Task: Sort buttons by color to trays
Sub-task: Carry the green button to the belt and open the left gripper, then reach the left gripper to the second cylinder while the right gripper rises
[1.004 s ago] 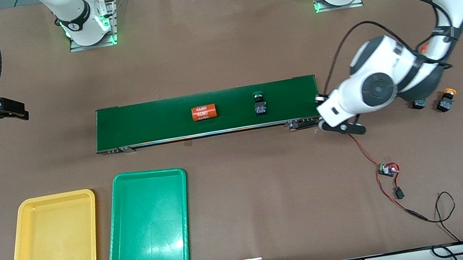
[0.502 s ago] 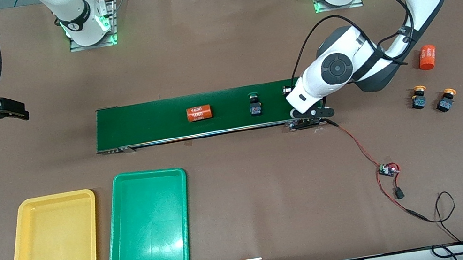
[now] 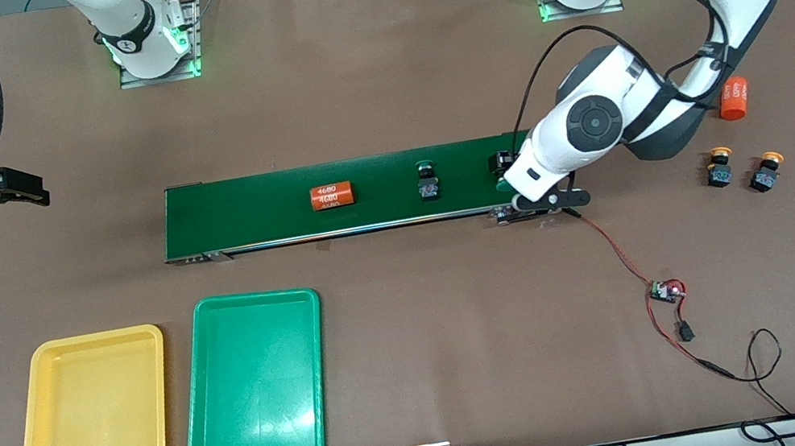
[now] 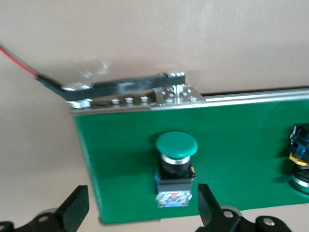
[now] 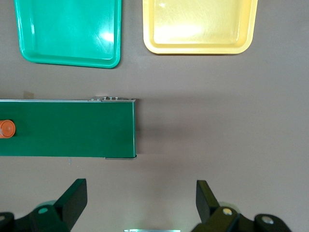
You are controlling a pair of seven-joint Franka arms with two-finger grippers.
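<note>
We are seeing the left gripper hanging low over the belt, at the belt's end toward the left arm. Its fingers are standing wide apart, and a green button is lying on the belt between them. One fingertip may be just brushing the button's black body; we cannot be sure. The button is lying on its side with its cap pointing to six o'clock in the front view. A small blue and red label is showing on its body, too blurred to read.

A second green button is riding mid-belt. At nine o'clock from it an orange cylinder is lying on the belt, printed "4680" in white, repeated. Another orange cylinder is standing on the table off the belt's end toward the left arm, its white print unreadable. At five o'clock from that cylinder, two yellow buttons are sitting side by side on the table.

The yellow tray and green tray are lying side by side at seven o'clock from the belt, both holding nothing.

The right gripper is waiting over bare table off the belt's other end, fingers spread, gripping nothing.
</note>
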